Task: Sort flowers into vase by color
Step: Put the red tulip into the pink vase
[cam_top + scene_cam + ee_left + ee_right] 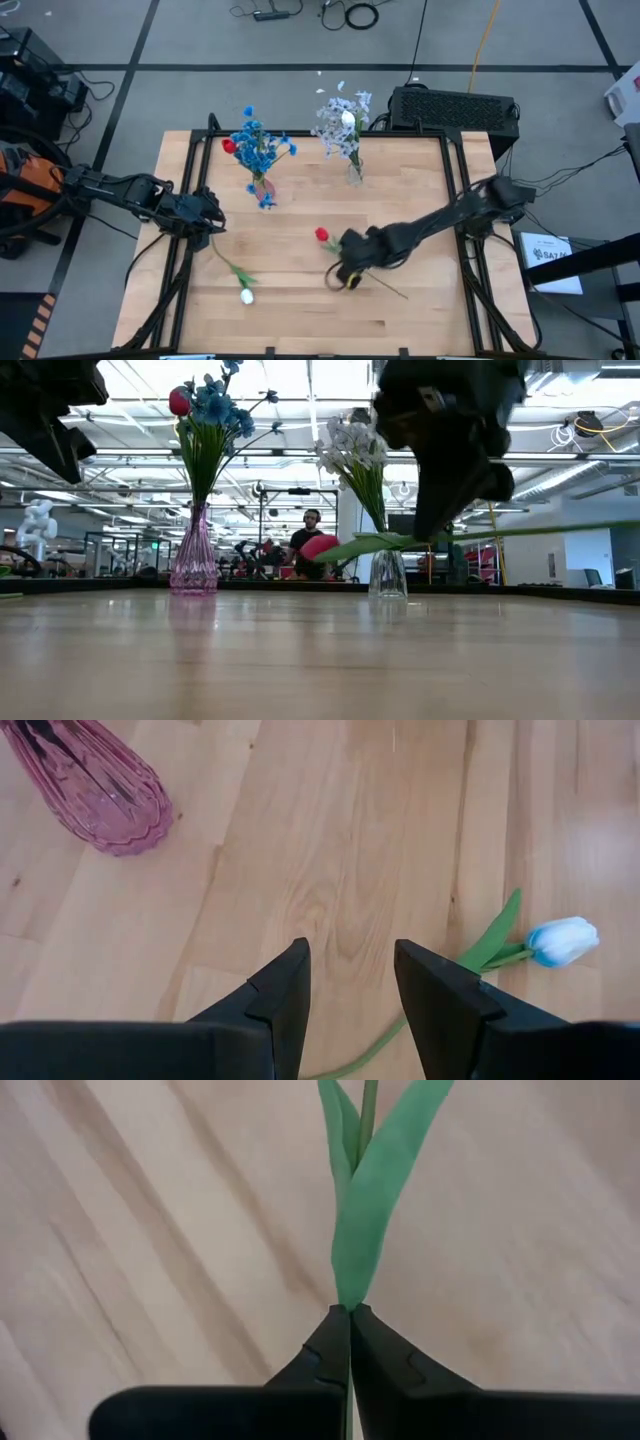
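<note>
The right gripper fingers clench a red tulip stem, its bud cut off in the wrist view, while the left gripper fingers gape above the bench.

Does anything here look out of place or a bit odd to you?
One thing: a red tulip bud sits in the pink vase among the blue flowers, so the colors are mixed there. A white tulip lies flat on the table, and the right gripper holds a red tulip.
</note>
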Available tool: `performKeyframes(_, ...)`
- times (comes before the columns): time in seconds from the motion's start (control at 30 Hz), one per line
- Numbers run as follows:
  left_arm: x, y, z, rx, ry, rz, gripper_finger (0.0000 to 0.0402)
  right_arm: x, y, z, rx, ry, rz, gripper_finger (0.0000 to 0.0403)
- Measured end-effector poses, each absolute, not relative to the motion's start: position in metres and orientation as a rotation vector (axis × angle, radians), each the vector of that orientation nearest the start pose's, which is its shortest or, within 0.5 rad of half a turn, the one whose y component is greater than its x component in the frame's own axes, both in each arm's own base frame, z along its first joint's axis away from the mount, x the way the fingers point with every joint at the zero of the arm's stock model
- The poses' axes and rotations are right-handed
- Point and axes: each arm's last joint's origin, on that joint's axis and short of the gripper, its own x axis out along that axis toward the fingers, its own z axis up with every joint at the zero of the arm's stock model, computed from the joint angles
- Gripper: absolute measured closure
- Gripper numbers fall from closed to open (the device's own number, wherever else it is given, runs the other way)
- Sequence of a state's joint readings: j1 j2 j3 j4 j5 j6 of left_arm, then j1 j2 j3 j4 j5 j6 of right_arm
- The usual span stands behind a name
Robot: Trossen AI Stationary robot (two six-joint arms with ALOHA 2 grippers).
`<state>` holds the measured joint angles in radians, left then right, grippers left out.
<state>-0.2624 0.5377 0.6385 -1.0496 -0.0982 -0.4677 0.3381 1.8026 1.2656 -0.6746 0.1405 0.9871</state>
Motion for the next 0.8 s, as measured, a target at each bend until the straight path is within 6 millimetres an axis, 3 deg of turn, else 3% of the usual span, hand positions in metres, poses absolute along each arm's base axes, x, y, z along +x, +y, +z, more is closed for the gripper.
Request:
performKeyframes(0.1, 0.085, -0.02, 0.245, -0.259, 0.942, 0.075, 0.0249, 0.313, 0.093, 0.187, 0.643, 1.041, -0.405, 0.0402)
performKeyframes(0.23, 0.088, -0.02, 0.247, -0.267, 0.911, 0.067, 0.0249, 0.293, 0.062, 0.167, 0.754, 1.111, -0.434, 0.0402)
performKeyframes(0.53, 0.093, -0.022, 0.251, -0.337, 0.842, 0.075, 0.0249, 0.294, 0.032, 0.162, 0.661, 1.165, -0.328, 0.0394)
performKeyframes(0.8, 0.093, -0.022, 0.251, -0.357, 0.841, 0.085, 0.0249, 0.294, 0.021, 0.161, 0.546, 1.186, -0.275, 0.0306)
